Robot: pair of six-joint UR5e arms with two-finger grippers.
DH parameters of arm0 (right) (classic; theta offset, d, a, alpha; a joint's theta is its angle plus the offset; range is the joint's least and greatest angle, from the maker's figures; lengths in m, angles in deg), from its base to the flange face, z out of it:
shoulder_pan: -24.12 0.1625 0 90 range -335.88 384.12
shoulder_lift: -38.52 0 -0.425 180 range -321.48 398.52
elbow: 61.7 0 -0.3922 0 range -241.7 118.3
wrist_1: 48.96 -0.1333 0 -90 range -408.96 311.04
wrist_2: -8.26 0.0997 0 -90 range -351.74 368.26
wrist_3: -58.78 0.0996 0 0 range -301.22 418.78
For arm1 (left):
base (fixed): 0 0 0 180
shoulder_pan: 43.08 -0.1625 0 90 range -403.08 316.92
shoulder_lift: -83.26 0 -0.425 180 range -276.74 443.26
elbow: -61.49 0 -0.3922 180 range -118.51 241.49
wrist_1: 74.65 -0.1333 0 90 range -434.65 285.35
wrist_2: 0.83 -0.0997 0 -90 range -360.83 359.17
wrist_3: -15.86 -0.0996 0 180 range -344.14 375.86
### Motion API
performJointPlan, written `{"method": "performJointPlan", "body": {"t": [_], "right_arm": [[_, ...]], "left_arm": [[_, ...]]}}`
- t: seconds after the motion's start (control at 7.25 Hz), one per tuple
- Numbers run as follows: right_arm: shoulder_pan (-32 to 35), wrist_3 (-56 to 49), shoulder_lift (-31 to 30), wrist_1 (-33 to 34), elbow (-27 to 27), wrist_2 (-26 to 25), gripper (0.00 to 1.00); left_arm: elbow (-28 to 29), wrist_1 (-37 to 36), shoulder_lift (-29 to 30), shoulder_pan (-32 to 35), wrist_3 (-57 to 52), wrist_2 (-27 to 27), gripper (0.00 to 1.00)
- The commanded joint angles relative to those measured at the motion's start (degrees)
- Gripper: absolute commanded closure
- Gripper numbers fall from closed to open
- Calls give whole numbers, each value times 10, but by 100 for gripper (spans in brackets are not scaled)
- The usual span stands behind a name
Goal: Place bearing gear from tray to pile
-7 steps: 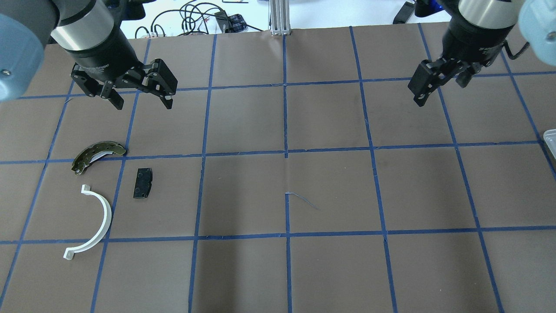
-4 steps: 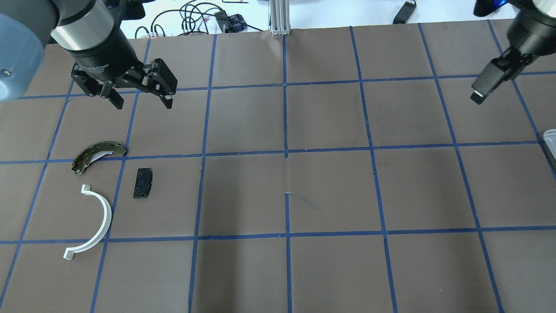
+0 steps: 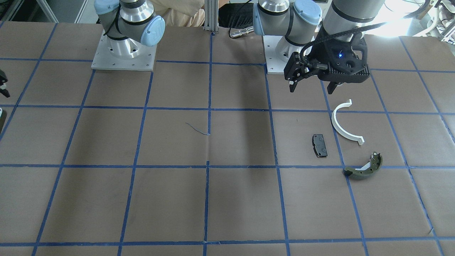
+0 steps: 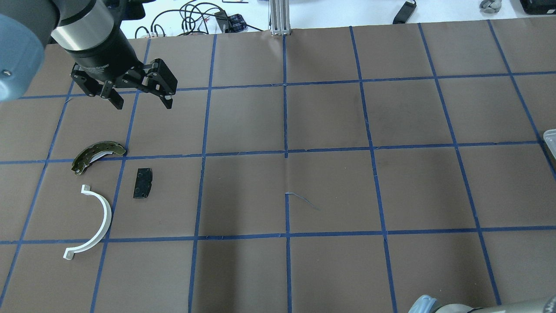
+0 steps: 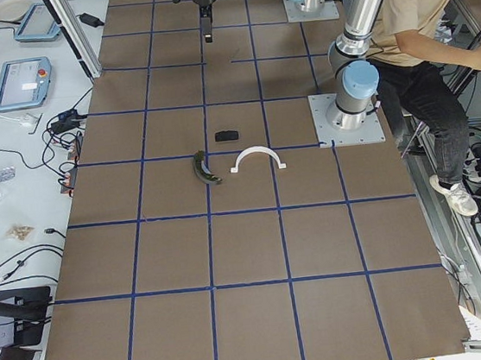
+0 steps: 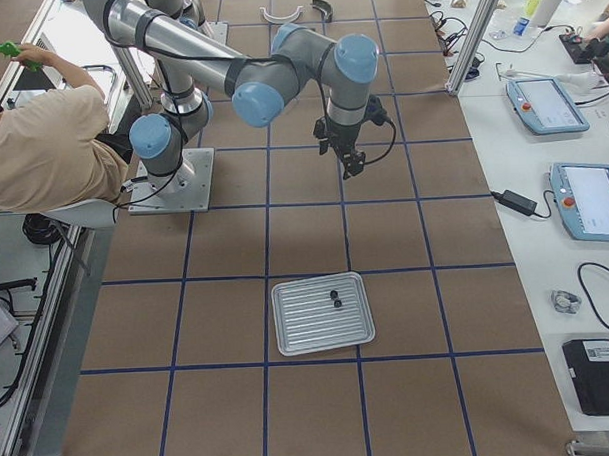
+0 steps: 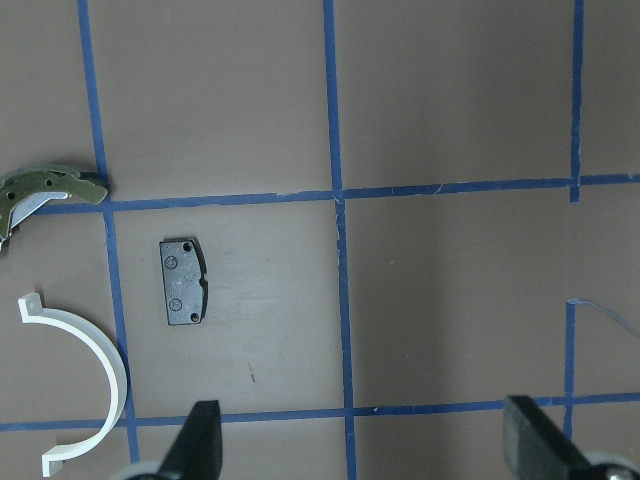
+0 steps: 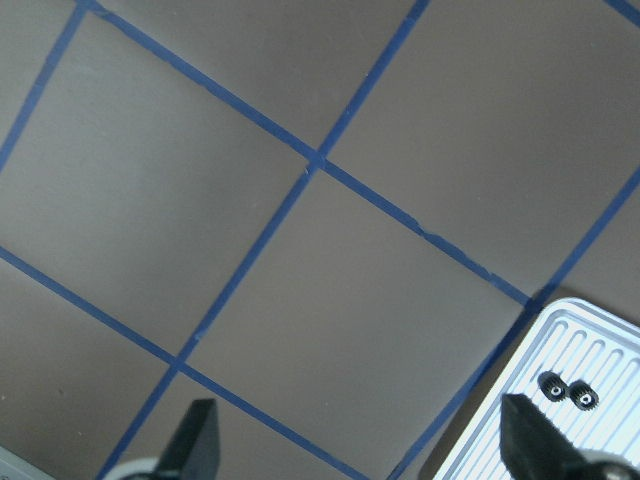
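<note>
Two small black bearing gears (image 8: 551, 383) lie side by side in a ribbed metal tray (image 8: 600, 345); they also show in the exterior right view (image 6: 336, 298). My right gripper (image 8: 360, 450) is open and empty, above bare table some way from the tray (image 6: 288, 339). The pile lies on the other side: a white arc (image 4: 97, 221), a black pad (image 4: 142, 183) and an olive brake shoe (image 4: 97, 154). My left gripper (image 4: 142, 103) is open and empty, hovering beyond the pile.
Brown paper with a blue tape grid covers the table. A tray corner shows at the overhead view's right edge (image 4: 551, 139). Cables lie past the far edge (image 4: 195, 17). A person (image 6: 41, 137) sits behind the robot bases.
My right arm has swung to the right and its gripper is out of the overhead view. My left arm and the pile parts have not moved.
</note>
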Motion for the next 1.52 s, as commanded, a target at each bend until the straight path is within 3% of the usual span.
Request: {"method": "performJointPlan", "body": {"t": [0.0, 0.14, 0.41, 0.55, 0.69, 0.83, 1.38], "right_arm": [[-63, -177, 88, 120, 0, -7, 0], [-78, -221, 117, 139, 4, -11, 0], [-82, -317, 175, 211, 5, -75, 0], [-85, -351, 198, 226, 13, -73, 0], [-86, -421, 209, 263, 19, -44, 0], [-86, -475, 218, 275, 14, 23, 0], [-88, -478, 222, 278, -4, 19, 1]], "left_arm": [[0, -1, 0, 0, 0, 0, 0], [0, -1, 0, 0, -1, 0, 0], [0, -2, 0, -1, -1, 1, 0], [0, -2, 0, -2, -1, 1, 0], [1, -2, 0, -2, -1, 1, 0], [2, -2, 0, -1, -1, 1, 0], [4, -12, -2, 0, -1, 3, 0]]}}
